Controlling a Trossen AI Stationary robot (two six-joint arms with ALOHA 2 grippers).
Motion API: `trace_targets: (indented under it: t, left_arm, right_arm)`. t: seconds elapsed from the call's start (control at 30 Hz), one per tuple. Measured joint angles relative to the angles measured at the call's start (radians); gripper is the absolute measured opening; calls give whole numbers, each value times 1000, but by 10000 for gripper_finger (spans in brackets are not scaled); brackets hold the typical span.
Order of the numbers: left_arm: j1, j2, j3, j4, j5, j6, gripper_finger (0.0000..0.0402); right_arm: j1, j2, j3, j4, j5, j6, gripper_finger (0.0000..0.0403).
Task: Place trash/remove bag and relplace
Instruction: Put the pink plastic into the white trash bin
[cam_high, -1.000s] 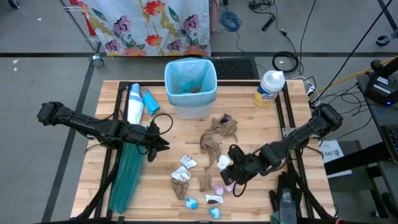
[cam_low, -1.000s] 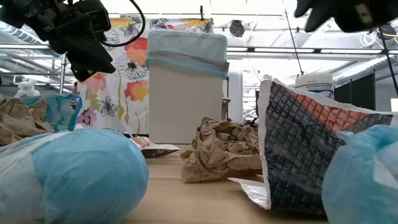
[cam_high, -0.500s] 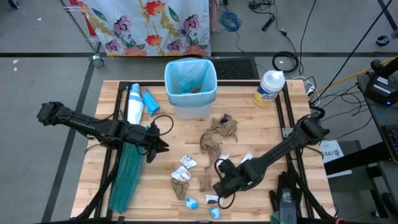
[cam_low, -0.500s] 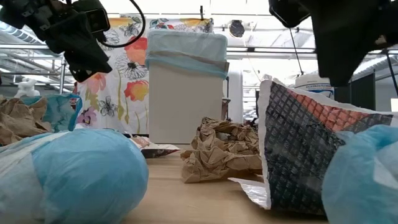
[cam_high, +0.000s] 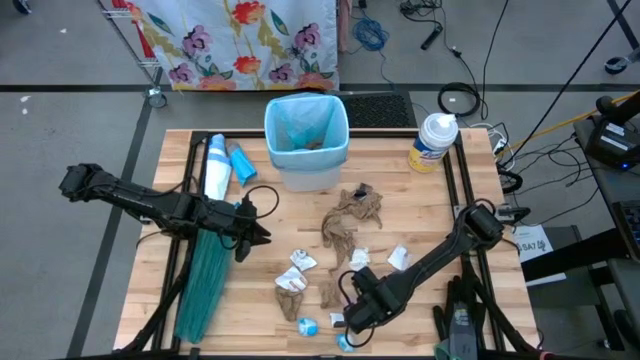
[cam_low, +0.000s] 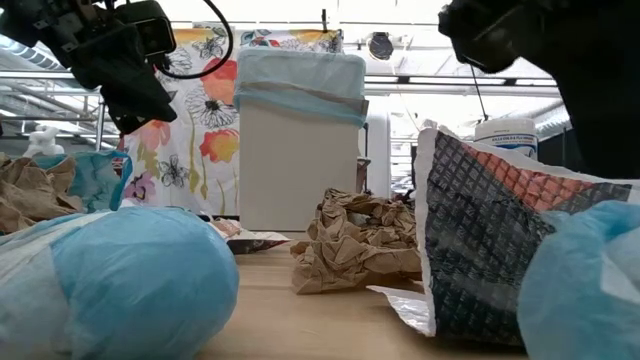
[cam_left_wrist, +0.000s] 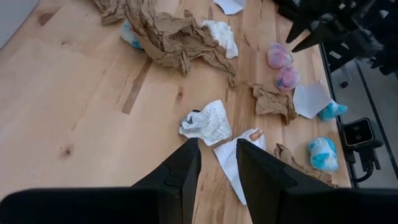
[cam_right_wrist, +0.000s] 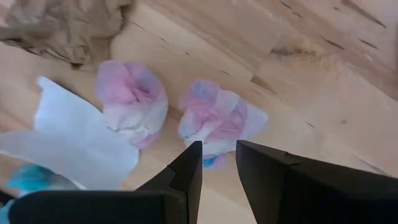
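Note:
The bin (cam_high: 306, 135) at the far middle is lined with the pale-blue bag (cam_low: 300, 75). A teal-green bag (cam_high: 205, 285) lies along the table's left side. Trash is strewn over the middle: brown paper (cam_high: 350, 215), white wads (cam_high: 300, 262) and blue wrappers (cam_high: 308, 326). Near the front edge my right gripper (cam_right_wrist: 219, 163) points down, slightly open, just above two pink-purple wrappers (cam_right_wrist: 217, 115) (cam_right_wrist: 132, 99). My left gripper (cam_left_wrist: 217, 162) hovers, slightly open, left of the trash above bare table.
A white wipes tub (cam_high: 433, 142) stands at the far right. A white-and-blue roll (cam_high: 218, 165) and a blue one (cam_high: 243, 163) lie left of the bin. White paper (cam_right_wrist: 68, 140) lies beside the pink wrappers. A floral cloth (cam_high: 240, 40) hangs beyond the far edge.
My right gripper has come down and gone toward the table's near edge and a little left, tipping until it points straight down over the pink-purple wrappers. Its finger gap looks unchanged. The trash has stayed where it was.

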Motion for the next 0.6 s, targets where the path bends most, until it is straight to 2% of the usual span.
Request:
trace_targets:
  t: [0.33, 0.4, 0.5, 0.6]
  left_arm:
    - [0, 0, 0, 2, 2, 0, 109]
    - [0, 0, 0, 3, 2, 0, 109]
    - [0, 0, 0, 2, 2, 0, 109]
    - [0, 0, 0, 2, 1, 0, 109]
  right_arm:
    - [4, 97, 5, 27, 8, 10, 85]
    - [3, 110, 5, 40, 8, 7, 68]
    - [2, 103, 5, 50, 24, 29, 19]
    - [4, 73, 1, 3, 52, 80, 11]
